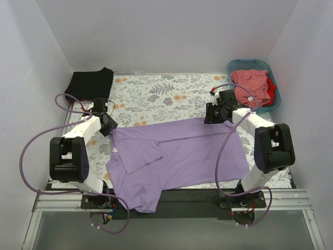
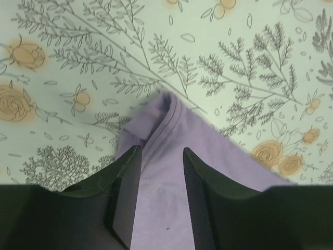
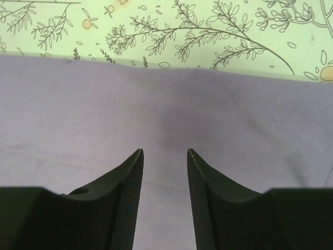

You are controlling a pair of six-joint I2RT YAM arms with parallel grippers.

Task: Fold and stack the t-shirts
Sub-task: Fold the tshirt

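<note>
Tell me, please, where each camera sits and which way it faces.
Top external: above and behind the bases, looking down at the lavender t-shirt and floral table; the left arm and right arm show.
Left wrist: on the left arm, facing down at the shirt's corner; the left end effector shows.
Right wrist: on the right arm, facing down at the shirt's far edge; the right end effector shows.
Shared: all show the shirt.

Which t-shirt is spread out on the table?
The lavender-purple t-shirt; the black t-shirt sits compact far left, the salmon-pink t-shirt and red t-shirt bunched in the basket.
</note>
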